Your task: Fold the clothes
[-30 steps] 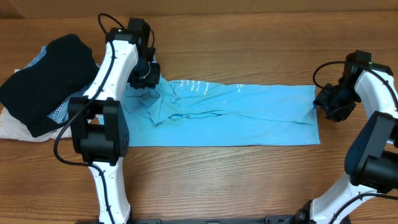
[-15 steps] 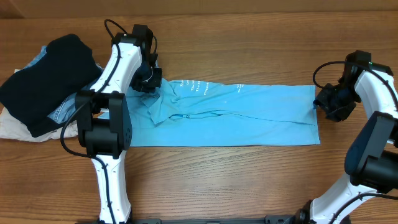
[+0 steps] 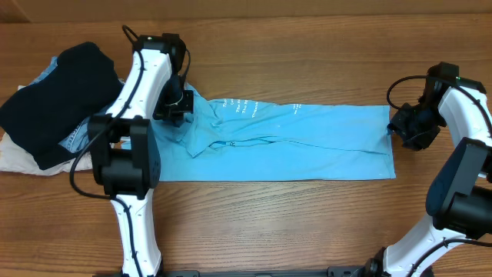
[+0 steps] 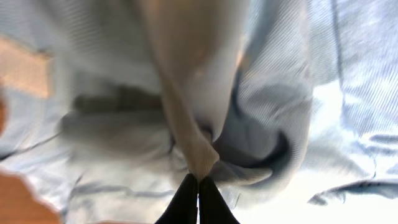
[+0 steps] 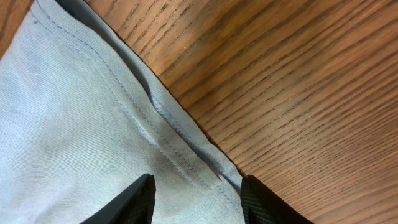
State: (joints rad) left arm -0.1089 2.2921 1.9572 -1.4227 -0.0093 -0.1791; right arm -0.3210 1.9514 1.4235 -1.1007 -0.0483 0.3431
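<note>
A light sky-blue T-shirt lies folded into a long strip across the table, white lettering near its upper left. My left gripper is at the shirt's bunched left end, shut on a pinched ridge of the blue T-shirt; in the left wrist view the black fingertips meet with cloth rising from them. My right gripper hovers at the right hem, open, its fingers straddling the stitched hem without closing on it.
A pile of other clothes sits at the far left: a black garment on top, denim-blue and cream cloth showing beneath. Bare wooden table lies in front of and behind the shirt.
The left gripper has closed on the shirt's left end and shifted slightly down and left, tugging the cloth. The right arm has not moved.
</note>
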